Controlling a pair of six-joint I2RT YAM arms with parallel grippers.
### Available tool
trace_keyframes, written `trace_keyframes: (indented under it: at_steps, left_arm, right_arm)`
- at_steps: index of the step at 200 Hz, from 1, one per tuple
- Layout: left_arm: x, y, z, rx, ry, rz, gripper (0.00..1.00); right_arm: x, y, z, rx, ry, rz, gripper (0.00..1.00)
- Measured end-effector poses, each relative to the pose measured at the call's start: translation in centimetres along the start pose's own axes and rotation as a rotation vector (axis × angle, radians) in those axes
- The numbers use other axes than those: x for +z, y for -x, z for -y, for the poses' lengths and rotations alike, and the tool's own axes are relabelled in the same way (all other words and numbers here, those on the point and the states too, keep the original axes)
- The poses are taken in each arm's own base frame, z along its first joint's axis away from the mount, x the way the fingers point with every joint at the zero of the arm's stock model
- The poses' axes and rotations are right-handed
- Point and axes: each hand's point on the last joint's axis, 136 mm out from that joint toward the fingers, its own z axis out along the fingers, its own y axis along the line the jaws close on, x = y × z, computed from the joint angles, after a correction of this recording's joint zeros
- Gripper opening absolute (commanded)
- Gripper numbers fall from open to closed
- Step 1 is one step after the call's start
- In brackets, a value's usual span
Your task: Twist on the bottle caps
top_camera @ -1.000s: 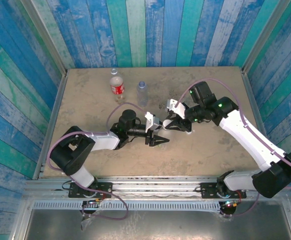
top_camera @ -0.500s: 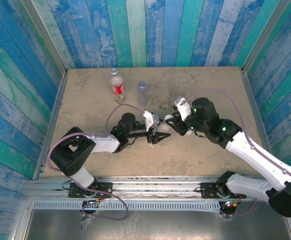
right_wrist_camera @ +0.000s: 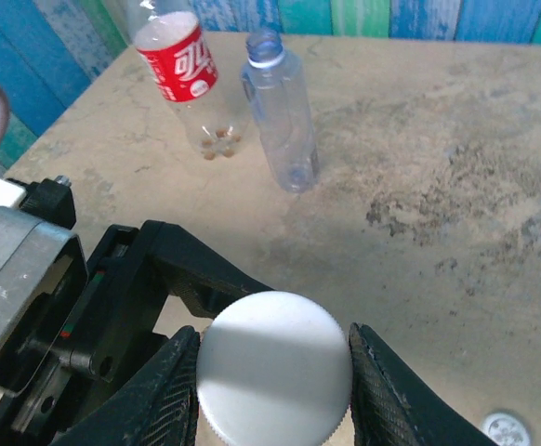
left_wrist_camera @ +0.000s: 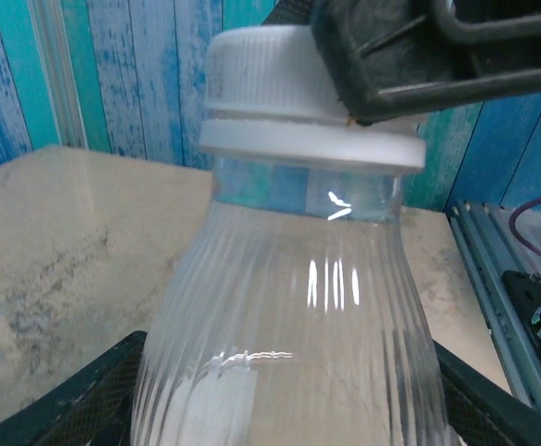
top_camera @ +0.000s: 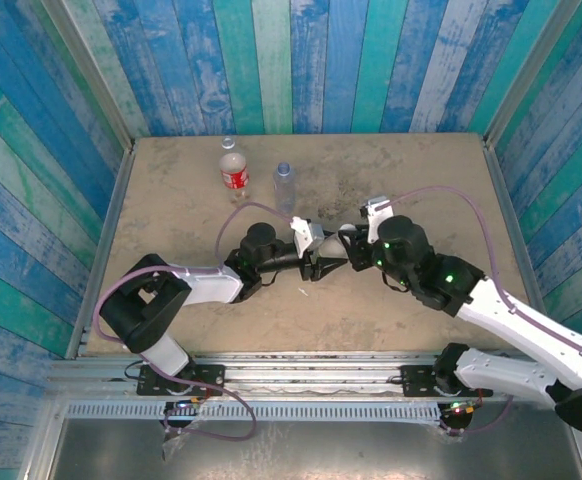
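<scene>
the table was a worn, mottled tan surface walled in by blue and green painted boards. on my top view the left arm lay low across the near middle of it. the right arm reached in from the right, and the two tools met nose to nose near the table's centre.

i found the held bottle, clear and ribbed, upright in the left wrist view, with no label visible on the part i could see. the left gripper was clamped on it, its dark fingers pressed against the body on both sides low down.

i noted the red-labelled bottle standing toward the far edge, left of centre. the unlabelled bottle stood just beside it on its right, apart from it, with its bluish mouth open.

the right gripper was closed on the cap, its fingers touching the rim on both sides. that white ribbed cap sat on the held bottle's neck; i could not tell how far it was threaded. a loose cap lay flat on the table at the lower right of the right wrist view.
</scene>
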Motion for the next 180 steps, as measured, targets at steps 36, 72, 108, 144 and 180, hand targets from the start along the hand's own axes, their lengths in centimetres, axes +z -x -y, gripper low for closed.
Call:
trace_keyframes:
  at_steps: [36,72,108,144,180]
  left_arm:
    - [0.1,1.1,0.0,0.022,-0.007,0.034,0.76]
    - [0.3,1.5,0.1,0.016,-0.027,0.036,0.86]
    - [0.3,1.3,0.2,0.018,-0.033,0.026,0.89]
    - [0.3,0.8,0.4,0.012,-0.044,0.007,0.94]
    - [0.2,0.5,1.1,0.005,-0.087,-0.004,0.94]
  right_arm:
    - [-0.5,0.9,-0.2,-0.077,0.087,0.014,0.21]
    - [-0.8,0.6,-1.4,-0.170,0.193,0.002,0.21]
    - [-0.7,0.6,-1.7,-0.208,0.241,-0.001,0.21]
    - [-0.2,0.3,-1.9,-0.242,0.278,-0.024,0.21]
    - [0.0,0.4,-2.1,-0.310,0.342,-0.038,0.21]
